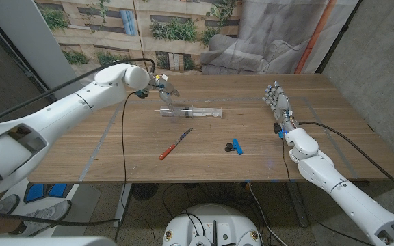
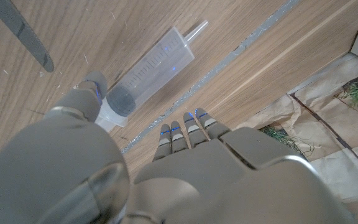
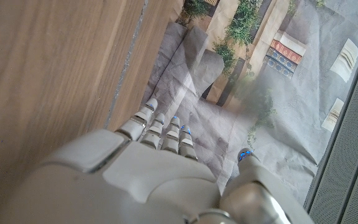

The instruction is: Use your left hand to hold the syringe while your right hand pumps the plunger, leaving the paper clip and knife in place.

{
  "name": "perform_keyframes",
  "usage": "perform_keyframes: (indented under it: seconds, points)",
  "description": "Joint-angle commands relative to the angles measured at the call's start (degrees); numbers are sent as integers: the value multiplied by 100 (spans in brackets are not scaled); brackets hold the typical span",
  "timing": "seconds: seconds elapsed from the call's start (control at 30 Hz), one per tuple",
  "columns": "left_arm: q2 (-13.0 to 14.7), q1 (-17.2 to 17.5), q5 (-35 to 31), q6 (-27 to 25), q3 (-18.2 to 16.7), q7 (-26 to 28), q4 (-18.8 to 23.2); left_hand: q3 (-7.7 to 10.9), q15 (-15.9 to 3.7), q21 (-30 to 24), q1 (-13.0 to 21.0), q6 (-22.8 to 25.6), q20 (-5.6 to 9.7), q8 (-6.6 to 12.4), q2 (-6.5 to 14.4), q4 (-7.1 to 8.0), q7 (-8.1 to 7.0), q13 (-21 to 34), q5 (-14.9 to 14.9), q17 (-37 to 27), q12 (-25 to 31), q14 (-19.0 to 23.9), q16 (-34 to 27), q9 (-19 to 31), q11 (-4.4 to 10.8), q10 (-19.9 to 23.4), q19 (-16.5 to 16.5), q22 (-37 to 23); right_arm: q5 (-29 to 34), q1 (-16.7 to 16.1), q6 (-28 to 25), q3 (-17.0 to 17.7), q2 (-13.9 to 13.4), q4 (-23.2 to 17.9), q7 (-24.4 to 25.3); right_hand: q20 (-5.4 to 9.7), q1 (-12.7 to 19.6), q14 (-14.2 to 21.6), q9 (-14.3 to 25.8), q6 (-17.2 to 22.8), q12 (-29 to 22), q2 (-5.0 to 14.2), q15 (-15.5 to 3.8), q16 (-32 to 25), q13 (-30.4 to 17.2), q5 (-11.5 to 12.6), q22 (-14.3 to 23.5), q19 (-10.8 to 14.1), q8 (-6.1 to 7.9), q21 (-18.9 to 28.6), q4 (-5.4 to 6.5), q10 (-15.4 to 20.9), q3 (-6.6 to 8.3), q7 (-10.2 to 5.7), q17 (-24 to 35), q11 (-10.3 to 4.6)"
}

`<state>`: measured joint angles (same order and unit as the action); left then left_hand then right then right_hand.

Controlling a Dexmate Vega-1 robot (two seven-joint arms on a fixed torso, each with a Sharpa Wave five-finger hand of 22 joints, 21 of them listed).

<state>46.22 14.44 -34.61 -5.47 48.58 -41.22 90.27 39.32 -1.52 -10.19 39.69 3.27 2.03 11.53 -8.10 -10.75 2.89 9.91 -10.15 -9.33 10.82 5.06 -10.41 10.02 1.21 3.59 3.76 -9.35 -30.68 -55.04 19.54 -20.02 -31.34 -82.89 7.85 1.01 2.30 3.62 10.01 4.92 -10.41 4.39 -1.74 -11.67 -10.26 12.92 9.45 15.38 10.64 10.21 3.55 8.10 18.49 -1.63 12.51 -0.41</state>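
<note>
1. Key relation: syringe (image 1: 189, 111) lies on its side near the table's (image 1: 115, 157) middle-back, long axis running left-right across the table. Left hand (image 1: 164, 90) hovers just behind its left end, far nearer than the right.
2. Left wrist view: thumb tip (image 2: 96, 83) sits right by the syringe's wide end, the other fingers (image 2: 185, 127) on the far side of the barrel. Fingers apart, nothing gripped; I can't tell whether the thumb touches.
3. Right hand (image 1: 280, 109) stands well apart near the right edge, fingers (image 3: 160, 130) extended and spread, holding nothing (it has a long reach across to the plunger end).
4. Syringe: clear plastic cylinder, printed graduations, thin nozzle at one end; smooth and round, so it'll likely roll if nudged before being pinched.
5. Knife (image 1: 176, 143): red handle, thin dark blade, lying diagonally in front of the syringe, not touching.
6. Paper clip (image 1: 234, 146): small blue-and-black piece, front of centre, apart from both.
7. Table is matte wood grain with faint tape lines.
</note>
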Motion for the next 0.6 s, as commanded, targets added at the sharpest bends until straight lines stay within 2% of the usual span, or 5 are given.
perform_keyframes:
  seconds: [0.03, 0.07, 0.17, 0.43, 0.6]
  points:
    - [-266, -40, -64, 376, 125, 295, -563, -38, 125, -63, 235, 149, 459, 74, -15, 10, 184, 11, 10, -10, 54, 242, -36, 5, -169, 235, 220, 2, 23, -101, -69, 24, -43, -170, 70, -34, -20, 21, 9, 24, -44, 29, 4, -15, -24, 15, 15, 32, 15, 44, 2, 48, 40, 4, 4, 17]
    - [-283, -60, -94, 403, 154, 308, -617, -52, 160, -65, 277, 169, 476, 76, -21, 11, 219, 10, 9, -9, 63, 289, -37, 5, -218, 288, 256, 2, 25, -105, -66, 28, -38, -173, 83, -37, -20, 19, 9, 24, -43, 29, 5, -15, -24, 14, 15, 31, 15, 44, 2, 45, 40, 12, 4, 17]
    - [-330, -137, -130, 606, 244, 346, -827, -118, 284, -81, 428, 377, 507, 128, -41, 20, 451, 7, 14, -8, 71, 422, -25, 3, -413, 442, 421, 1, 38, -109, -63, 31, -31, -176, 105, -40, -21, 20, 9, 29, -44, 27, 9, -15, -24, 13, 15, 29, 17, 44, 0, 48, 41, 19, 3, 14]
    - [-515, -227, -339, 751, 432, 571, -1212, -182, 302, -123, 544, 478, 432, 131, -48, 27, 465, 7, 16, -9, 67, 529, -20, 2, -415, 550, 657, -5, 50, -111, -58, 20, -8, -150, 115, -56, -18, 20, 10, 37, -47, 25, 11, -15, -25, 10, 15, 24, 19, 44, -5, 55, 46, 13, -1, 19]
    - [-669, -333, -454, 853, 571, 669, -1456, -275, 295, -168, 672, 597, 273, 130, -54, 35, 462, 11, 18, -11, 95, 674, -25, 3, -330, 774, 971, -11, 43, -96, -64, 18, -7, -125, 94, -55, -17, 18, 11, 50, -50, 24, 11, -14, -25, 8, 15, 22, 24, 44, -7, 60, 48, 9, -3, 21]
